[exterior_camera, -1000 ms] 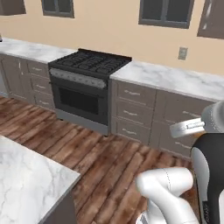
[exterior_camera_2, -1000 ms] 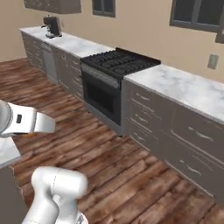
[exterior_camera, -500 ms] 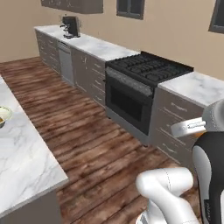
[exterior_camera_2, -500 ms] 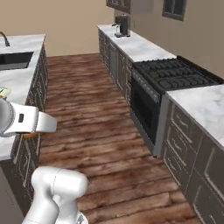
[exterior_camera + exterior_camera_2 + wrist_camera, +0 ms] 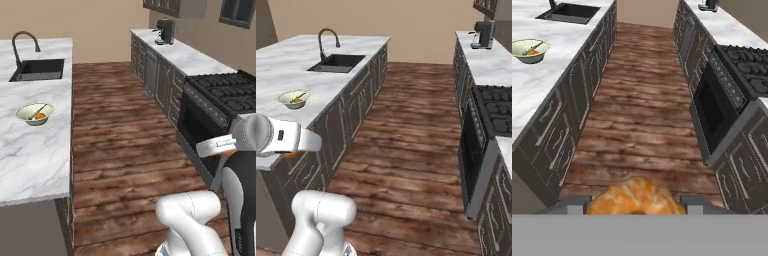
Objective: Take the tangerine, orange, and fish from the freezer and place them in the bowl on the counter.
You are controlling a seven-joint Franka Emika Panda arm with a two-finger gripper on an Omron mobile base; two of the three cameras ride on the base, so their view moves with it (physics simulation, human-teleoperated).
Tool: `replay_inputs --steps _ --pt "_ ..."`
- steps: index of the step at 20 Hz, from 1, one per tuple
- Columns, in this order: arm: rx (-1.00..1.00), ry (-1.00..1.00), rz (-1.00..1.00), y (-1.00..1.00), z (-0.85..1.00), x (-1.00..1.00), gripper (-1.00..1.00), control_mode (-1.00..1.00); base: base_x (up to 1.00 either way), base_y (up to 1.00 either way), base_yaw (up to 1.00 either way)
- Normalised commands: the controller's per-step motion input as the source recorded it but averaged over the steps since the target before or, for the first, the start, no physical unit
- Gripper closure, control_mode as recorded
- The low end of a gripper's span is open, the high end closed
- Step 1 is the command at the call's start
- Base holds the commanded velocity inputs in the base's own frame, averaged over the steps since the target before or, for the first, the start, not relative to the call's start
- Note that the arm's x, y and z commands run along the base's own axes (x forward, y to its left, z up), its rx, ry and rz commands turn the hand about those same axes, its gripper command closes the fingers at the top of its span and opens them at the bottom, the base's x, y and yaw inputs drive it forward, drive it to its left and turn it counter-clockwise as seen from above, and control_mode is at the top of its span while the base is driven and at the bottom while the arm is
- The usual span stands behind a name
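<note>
The bowl [image 5: 25,111] [image 5: 286,96] [image 5: 519,47] is small, pale cream-green and stands on the white marble counter [image 5: 30,155] [image 5: 286,65] [image 5: 532,80] at the left. Something orange with a dark green strip lies in it; I cannot tell what. My gripper [image 5: 635,202] is shut on a round, bumpy orange fruit [image 5: 637,192], either the tangerine or the orange. It hangs over the wooden floor, well short of the bowl. A sliver of that fruit [image 5: 290,156] peeks out under my forearm. The freezer is out of view, and I cannot make out the fish.
A black sink [image 5: 37,70] [image 5: 336,62] with a curved faucet [image 5: 24,42] is set in the counter beyond the bowl. A black stove [image 5: 220,100] [image 5: 491,115] and a coffee machine [image 5: 165,31] line the right side. A wooden floor aisle [image 5: 647,100] runs between.
The whole picture has swung as the base turned: the stove slid to the right and the counter with the bowl and sink came into view at the left. The grip on the fruit is unchanged.
</note>
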Motion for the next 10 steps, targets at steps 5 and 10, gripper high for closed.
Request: replay_inputs --steps 5,10 --pt "0.00 0.00 0.00 0.00 0.00 0.00 1.00 1.00 0.59 -0.55 0.65" --pt "0.00 0.00 0.00 0.00 0.00 0.00 1.00 1.00 0.64 -0.52 0.65"
